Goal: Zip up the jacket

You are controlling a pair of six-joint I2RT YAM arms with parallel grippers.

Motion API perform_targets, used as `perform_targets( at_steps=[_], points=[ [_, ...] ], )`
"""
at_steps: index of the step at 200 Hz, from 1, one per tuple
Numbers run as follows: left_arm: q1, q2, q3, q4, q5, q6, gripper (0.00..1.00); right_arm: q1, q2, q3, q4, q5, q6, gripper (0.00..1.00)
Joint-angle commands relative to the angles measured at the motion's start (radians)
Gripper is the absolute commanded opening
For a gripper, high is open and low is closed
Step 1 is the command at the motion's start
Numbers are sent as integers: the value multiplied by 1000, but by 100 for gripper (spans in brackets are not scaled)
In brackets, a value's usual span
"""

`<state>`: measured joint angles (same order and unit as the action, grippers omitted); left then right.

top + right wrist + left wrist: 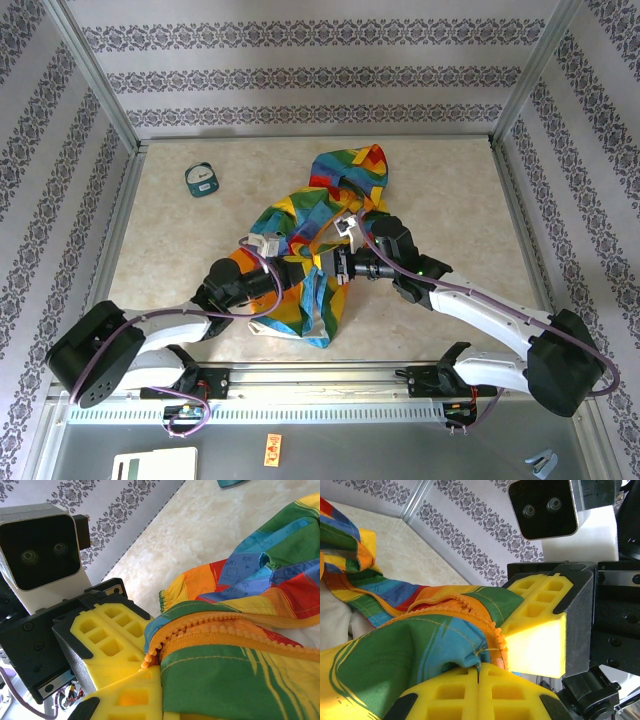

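Crumpled at the middle of the counter (450, 190), the rainbow jacket (345, 178) has its orange zipper edge (465, 614) pinched by the left fingers (465, 682) and, just beside them, the right fingers (132, 692), both clenched on it. Both arms cross its lower half. A teal gadget (203, 179) lies well apart, far left.

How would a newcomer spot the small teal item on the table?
On the beige table, find the rainbow jacket at the middle. Beyond it to the far left lies a small teal gadget with a pale face, apart from the cloth and plain-coloured where the jacket is patchwork.
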<state>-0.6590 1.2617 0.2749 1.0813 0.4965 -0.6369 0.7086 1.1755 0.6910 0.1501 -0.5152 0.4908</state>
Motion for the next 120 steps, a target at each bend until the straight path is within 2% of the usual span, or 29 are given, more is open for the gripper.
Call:
perform_targets(
  at_steps=[1,66,120],
  points=[
    [-2,27,-23,151,47,-23,0,-4,-11,7,98,-40,-4,0],
    [-2,-13,-73,178,16,-22,0,-21,-37,-21,96,-64,1,0],
    [-2,-160,-89,0,-19,32,0,-43,-73,-25,66,-116,-14,0]
  ],
)
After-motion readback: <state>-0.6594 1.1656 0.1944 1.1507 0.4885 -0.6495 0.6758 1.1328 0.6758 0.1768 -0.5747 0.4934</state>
